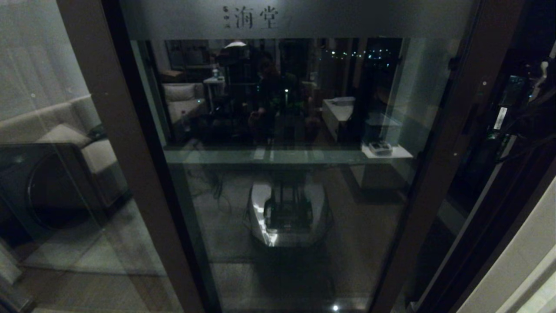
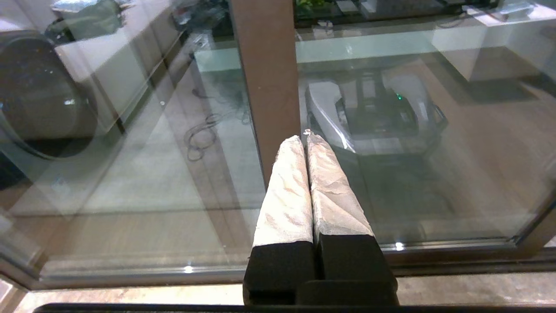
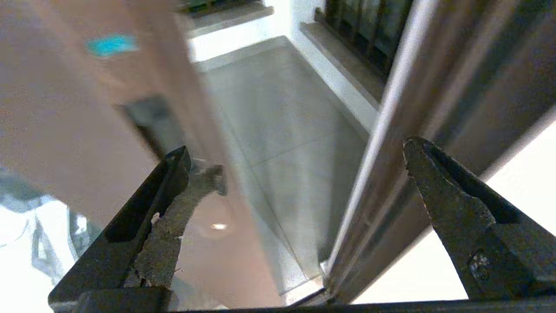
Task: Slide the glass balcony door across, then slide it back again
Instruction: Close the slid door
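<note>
**Glass balcony door standing partly slid, right claw at its stile**

The glass balcony door (image 1: 286, 174) is filling the middle of the head view, its dark brown frame running full height on both sides and a frosted band with characters (image 1: 256, 18) crossing its top. The pane is reflecting the room and the robot's own base (image 1: 287, 215). Beside the door's handle-side stile (image 1: 438, 174), a dark gap is showing between that stile and the outer jamb (image 1: 504, 226); through this gap the right wrist view is showing the balcony floor (image 3: 278, 126) and a barred window (image 3: 369, 26) beyond it.

The right claw (image 3: 299, 169) is hovering at this gap with its fingers spread wide apart, one finger (image 3: 147, 208) lying close against the brown stile (image 3: 65, 130) near the recessed handle (image 3: 147, 121), the other finger (image 3: 456, 204) lying toward the jamb (image 3: 434, 108). Contact with the stile cannot be told. Nothing is sitting between the fingers.

The left claw (image 2: 304, 139) is hanging low on the door's other side, its padded fingers (image 2: 286, 191) pressed together on nothing, pointing toward the brown post (image 2: 267, 78) near the bottom rail (image 2: 130, 276).
</note>
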`<state>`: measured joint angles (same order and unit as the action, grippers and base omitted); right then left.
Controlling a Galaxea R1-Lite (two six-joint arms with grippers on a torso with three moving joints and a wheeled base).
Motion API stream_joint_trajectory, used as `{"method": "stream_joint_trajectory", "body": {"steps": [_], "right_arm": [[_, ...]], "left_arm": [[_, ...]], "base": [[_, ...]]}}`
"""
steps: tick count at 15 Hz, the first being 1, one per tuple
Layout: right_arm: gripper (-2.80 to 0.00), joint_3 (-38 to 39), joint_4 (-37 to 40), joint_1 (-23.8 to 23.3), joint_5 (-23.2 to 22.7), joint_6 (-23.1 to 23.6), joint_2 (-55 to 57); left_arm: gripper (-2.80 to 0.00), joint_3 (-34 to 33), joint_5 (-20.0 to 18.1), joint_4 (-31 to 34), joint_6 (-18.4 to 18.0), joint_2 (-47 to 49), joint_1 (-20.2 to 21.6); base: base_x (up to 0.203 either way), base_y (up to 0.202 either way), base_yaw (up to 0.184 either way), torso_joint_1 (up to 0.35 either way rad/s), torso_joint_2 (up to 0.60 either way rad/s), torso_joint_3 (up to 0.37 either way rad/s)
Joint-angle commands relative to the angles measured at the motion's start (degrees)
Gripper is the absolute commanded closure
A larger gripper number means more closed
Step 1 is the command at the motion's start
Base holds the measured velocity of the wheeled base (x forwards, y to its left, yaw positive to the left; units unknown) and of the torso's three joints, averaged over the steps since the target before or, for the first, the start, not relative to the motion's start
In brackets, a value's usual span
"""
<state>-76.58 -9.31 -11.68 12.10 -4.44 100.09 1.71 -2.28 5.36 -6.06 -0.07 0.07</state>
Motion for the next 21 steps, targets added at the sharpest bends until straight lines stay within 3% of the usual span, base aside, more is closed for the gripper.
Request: {"method": "stream_joint_trajectory", "body": {"steps": [1, 21], "right_arm": [[-2.80, -1.00, -0.09, -0.01, 0.12, -0.05, 1.77], [-2.80, -2.08, -0.27, -1.85, 0.38, -0.13, 3.88]], "left_arm": [[0.00, 0.05, -0.01, 0.00, -0.06, -0.01, 0.01], [0.00, 0.00, -0.01, 0.03, -0.04, -0.01, 0.02]], "base": [[0.000, 0.000, 0.000, 0.000, 0.00, 0.000], [0.000, 0.000, 0.000, 0.000, 0.00, 0.000]]}}
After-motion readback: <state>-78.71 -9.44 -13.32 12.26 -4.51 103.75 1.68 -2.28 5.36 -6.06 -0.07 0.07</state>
